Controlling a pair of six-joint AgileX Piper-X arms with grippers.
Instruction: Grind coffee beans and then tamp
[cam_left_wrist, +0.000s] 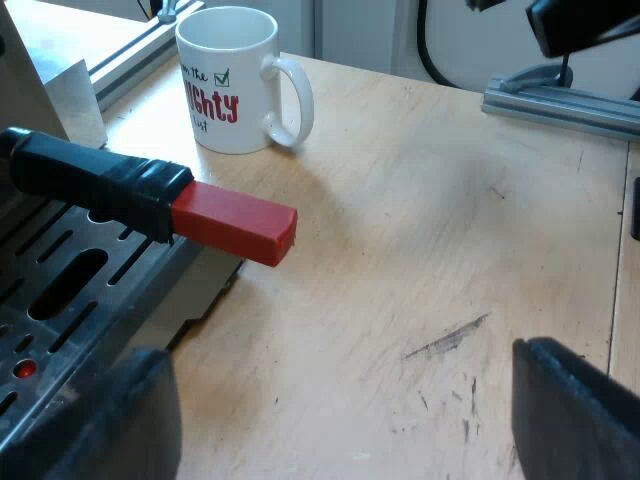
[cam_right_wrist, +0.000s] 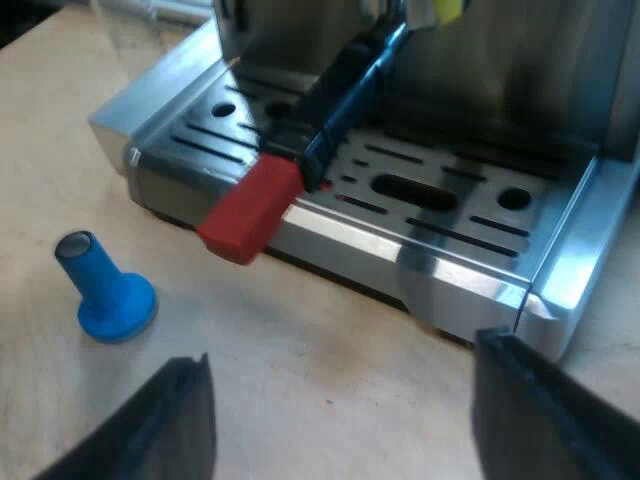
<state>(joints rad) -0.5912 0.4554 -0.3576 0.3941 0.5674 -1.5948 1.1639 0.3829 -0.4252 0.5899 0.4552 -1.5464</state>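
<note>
Red-ended, the holder handle (cam_right_wrist: 340, 95) juts over the espresso machine's slotted tray (cam_right_wrist: 440, 215) — blue tamper (cam_right_wrist: 110, 295) upright on the table (cam_right_wrist: 330, 350) nearby, mug (cam_left_wrist: 235, 80) close by — with left gripper (cam_left_wrist: 345, 410) and right gripper (cam_right_wrist: 345, 410) both spread wide, holding nothing.

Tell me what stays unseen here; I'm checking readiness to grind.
- Holder's metal basket: right wrist view, the red-ended dark handle runs up into the silver espresso machine, which hides it.
- Inside of white printed mug: left wrist view, its wall hides it.
- Base face of blue tamper: right wrist view, against the table.
</note>
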